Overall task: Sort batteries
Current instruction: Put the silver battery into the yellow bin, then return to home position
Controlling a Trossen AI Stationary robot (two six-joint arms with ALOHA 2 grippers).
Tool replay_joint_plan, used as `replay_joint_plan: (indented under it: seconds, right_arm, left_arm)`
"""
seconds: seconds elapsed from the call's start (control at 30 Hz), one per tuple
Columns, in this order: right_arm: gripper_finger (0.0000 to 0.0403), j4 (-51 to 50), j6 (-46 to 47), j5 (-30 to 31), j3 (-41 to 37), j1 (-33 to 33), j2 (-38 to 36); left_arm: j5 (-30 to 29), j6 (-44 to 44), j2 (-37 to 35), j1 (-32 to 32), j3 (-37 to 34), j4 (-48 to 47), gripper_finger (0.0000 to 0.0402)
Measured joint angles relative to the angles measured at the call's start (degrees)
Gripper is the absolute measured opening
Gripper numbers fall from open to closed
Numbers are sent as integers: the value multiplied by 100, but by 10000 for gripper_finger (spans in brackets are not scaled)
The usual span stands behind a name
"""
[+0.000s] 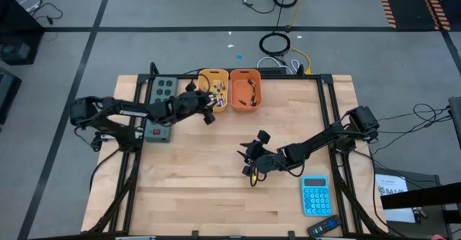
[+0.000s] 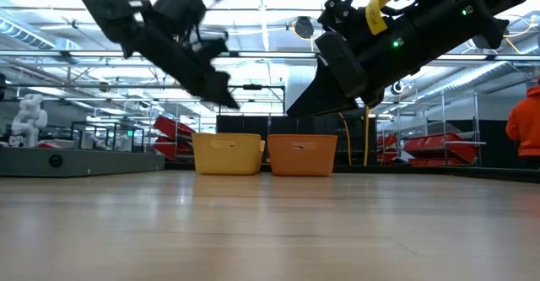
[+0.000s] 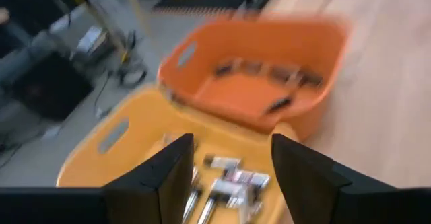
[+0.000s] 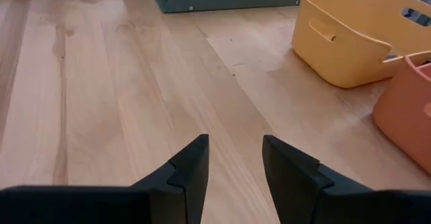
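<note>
Two plastic bins at the table's far edge hold the small metallic batteries (image 3: 229, 183)

Left gripper (image 3: 232, 177) hangs over the yellow bin (image 1: 214, 89), fingers spread and empty, likely for a drop; the orange bin (image 1: 245, 89) beside it holds more; right gripper (image 4: 234, 167), parted and empty, waits mid-table above bare wood

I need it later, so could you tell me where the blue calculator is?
In the high view, the blue calculator lies near the table's front right corner, just beyond the right gripper.
</note>
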Motion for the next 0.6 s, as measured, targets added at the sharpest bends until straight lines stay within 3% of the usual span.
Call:
replay_joint_plan:
  seconds: [0.17, 0.33, 0.6]
  right_arm:
    - [127, 92, 79, -18, -243, 112, -396]
    - [92, 787, 130, -111, -1419, 3, -1588]
    - [12, 1979, -256, -1492, -2888, -1109, -2943]
  left_arm:
    - [209, 45, -804, -536, -8, 105, 206]
    - [178, -20, -1699, -1250, -270, -304, 184]
    - [-442, -584, -2833, -1705, -1416, -309, 156]
